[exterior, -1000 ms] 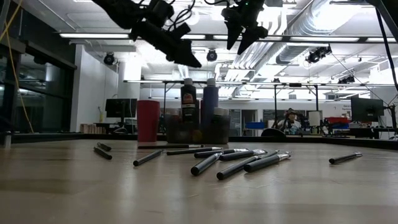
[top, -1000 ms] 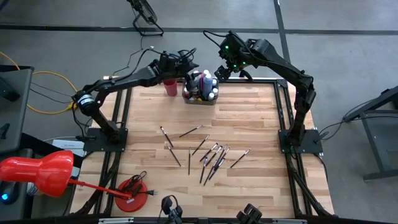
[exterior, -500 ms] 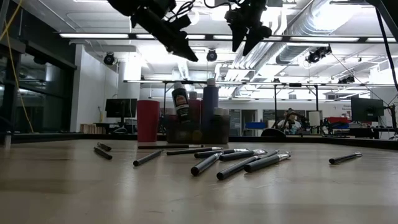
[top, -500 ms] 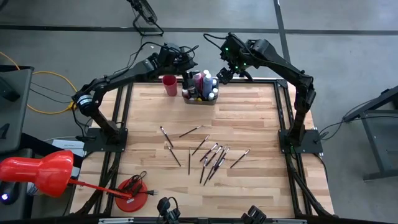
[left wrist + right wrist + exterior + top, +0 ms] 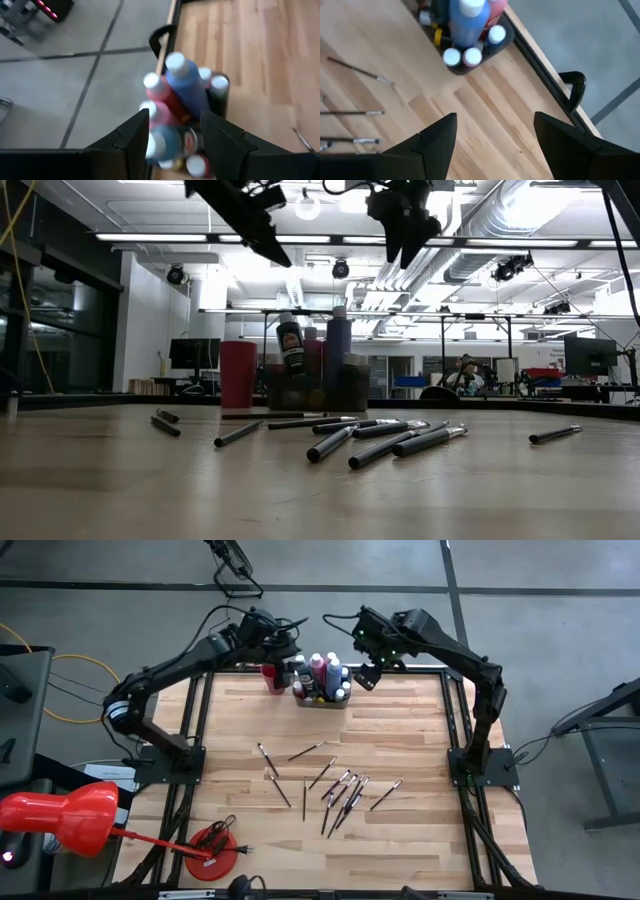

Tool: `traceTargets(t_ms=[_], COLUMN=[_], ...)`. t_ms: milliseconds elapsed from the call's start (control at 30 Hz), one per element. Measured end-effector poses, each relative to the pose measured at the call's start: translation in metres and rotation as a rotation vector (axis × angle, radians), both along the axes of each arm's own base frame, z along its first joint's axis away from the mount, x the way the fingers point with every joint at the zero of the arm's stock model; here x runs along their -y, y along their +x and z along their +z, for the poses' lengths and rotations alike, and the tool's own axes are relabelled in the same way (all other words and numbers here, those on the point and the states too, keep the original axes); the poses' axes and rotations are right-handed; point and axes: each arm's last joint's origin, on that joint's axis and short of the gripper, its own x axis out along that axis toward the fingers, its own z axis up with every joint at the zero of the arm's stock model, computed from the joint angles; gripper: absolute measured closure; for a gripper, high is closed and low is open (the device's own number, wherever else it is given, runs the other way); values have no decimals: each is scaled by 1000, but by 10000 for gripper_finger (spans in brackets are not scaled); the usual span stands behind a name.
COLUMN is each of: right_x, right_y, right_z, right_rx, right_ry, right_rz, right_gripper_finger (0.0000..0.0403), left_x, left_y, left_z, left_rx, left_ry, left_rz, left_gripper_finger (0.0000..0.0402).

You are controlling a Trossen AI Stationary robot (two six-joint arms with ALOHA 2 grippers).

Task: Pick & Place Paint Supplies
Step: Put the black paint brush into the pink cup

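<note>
Both arms hang over the far edge of the wooden table [image 5: 400,730], above the grey tray [image 5: 321,699] that is packed with paint bottles [image 5: 322,676]. The left gripper [image 5: 284,644] sits just above the tray's left side, near the pink cup [image 5: 270,677]; its fingers [image 5: 131,134] stand apart with nothing between them, the bottle caps showing through the gap below. The right gripper [image 5: 366,677] hovers at the tray's right end, its fingers [image 5: 436,134] spread wide and empty over bare wood.

From table height, a dark bottle [image 5: 290,346] leans tilted in the tray beside an upright blue bottle [image 5: 337,338].

The paintbrushes [image 5: 340,790] lie scattered flat across the middle of the table, well apart from the tray, several bunched together and a few lying singly around them.
</note>
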Motion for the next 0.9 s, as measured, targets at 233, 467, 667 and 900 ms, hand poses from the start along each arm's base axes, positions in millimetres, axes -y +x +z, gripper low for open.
traceTargets(t_ms=[233,467,667,900], right_x=[-18,-41,-80,-125], right_y=[5,20,31,18], right_z=[-1,-33,-80,-109], right_rx=[-25,-91,-191,-141], right_ry=[27,99,148,164], right_rz=[18,-36,-37,-78], right_gripper_finger=[145,145,145,145], left_x=[18,52,88,115], left_y=[-22,-32,-32,-33], left_z=[-9,-31,-39,-57], left_rx=[-44,-34,14,-3], left_ry=[-58,-118,-140,-253], left_rz=[3,-24,-63,183], left_gripper_finger=[229,229,229,229])
